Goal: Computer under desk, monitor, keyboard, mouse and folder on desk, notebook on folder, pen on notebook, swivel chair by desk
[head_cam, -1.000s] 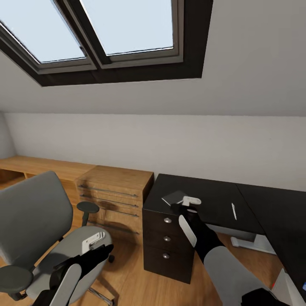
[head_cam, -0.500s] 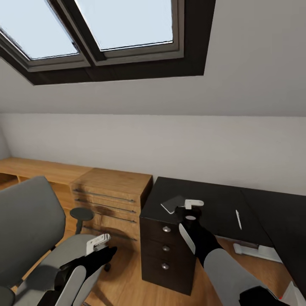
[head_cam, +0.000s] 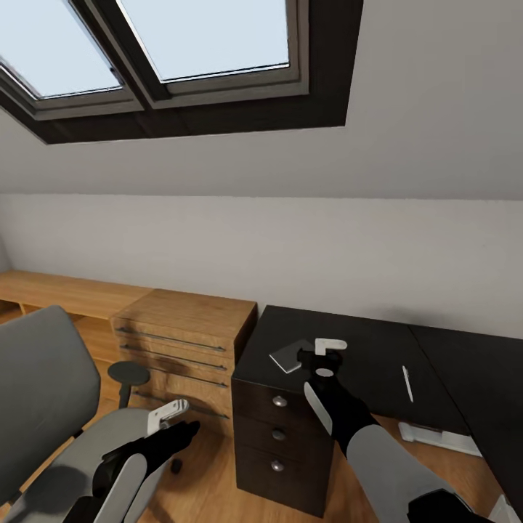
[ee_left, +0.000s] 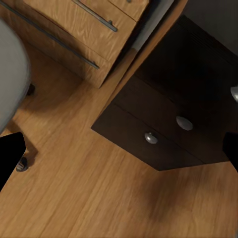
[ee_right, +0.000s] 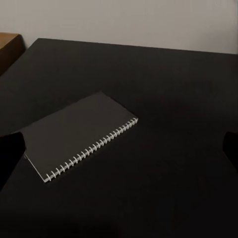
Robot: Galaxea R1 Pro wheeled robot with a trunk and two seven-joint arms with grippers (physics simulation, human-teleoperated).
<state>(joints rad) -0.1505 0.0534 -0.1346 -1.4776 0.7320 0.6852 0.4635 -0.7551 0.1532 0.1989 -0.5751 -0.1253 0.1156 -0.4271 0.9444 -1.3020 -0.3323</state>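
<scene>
Right end effector (head_cam: 328, 351) hovers over notebook (head_cam: 292, 355), fingers spread wide.
Lined up to grab it off worktop (head_cam: 363, 349); left end effector (head_cam: 168, 414) parked low, opening unclear.

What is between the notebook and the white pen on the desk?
In the head view, the right pincer hangs above the desk just beside the notebook. From there to the pen is only bare black desktop.
</scene>
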